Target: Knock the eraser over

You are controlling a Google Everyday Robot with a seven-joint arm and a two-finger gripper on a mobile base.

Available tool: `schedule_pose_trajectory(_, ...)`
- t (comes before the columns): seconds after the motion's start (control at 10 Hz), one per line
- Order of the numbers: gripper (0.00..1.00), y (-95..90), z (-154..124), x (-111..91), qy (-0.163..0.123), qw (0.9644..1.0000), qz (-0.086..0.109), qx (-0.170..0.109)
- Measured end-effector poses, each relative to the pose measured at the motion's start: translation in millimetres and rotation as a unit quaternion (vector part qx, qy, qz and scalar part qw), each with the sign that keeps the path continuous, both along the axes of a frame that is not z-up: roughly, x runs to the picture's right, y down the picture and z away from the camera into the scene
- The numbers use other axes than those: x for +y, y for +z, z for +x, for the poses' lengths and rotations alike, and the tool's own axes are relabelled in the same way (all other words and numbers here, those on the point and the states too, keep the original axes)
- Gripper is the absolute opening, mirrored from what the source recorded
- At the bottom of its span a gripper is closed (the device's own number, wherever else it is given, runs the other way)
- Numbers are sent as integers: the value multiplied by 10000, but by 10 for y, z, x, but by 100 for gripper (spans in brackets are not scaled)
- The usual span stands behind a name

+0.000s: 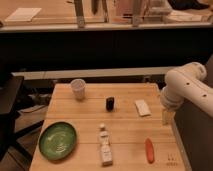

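Observation:
The eraser (110, 104) is a small dark block standing upright near the middle of the wooden table (85, 122). A white cup (77, 89) stands to its left and further back. My arm (186, 90) comes in from the right side. The gripper (167, 117) hangs at the table's right edge, well to the right of the eraser and apart from it.
A flat white pad (142, 107) lies between the eraser and the gripper. An orange carrot-shaped piece (149, 150) lies at the front right. A white bottle (104, 146) lies at the front middle. A green plate (58, 140) sits at the front left.

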State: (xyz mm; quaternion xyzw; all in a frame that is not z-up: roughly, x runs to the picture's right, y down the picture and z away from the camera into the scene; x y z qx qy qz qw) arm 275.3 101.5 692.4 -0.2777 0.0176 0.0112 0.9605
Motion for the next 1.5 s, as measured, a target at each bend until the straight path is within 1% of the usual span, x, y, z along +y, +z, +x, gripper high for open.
schedule_pose_trajectory(0.2,80,213,-273,-200,-171,9998,88,-102)
schedule_pose_trajectory(0.3,80,266,-331,-243,-209,9997,103,-124)
schedule_pose_trajectory(0.6,80,336,-401,-225,-333,9992,123,-168)
schedule_pose_trajectory(0.9,80,551,-728,-266,-473,9983,155,-288)
schedule_pose_trajectory(1.3,80,689,-808,-224,-568,9976,170,-353)
schedule_pose_trajectory(1.4,80,717,-847,-224,-589,9974,171,-369)
schedule_pose_trajectory(1.5,80,779,-944,-235,-623,9971,180,-407)
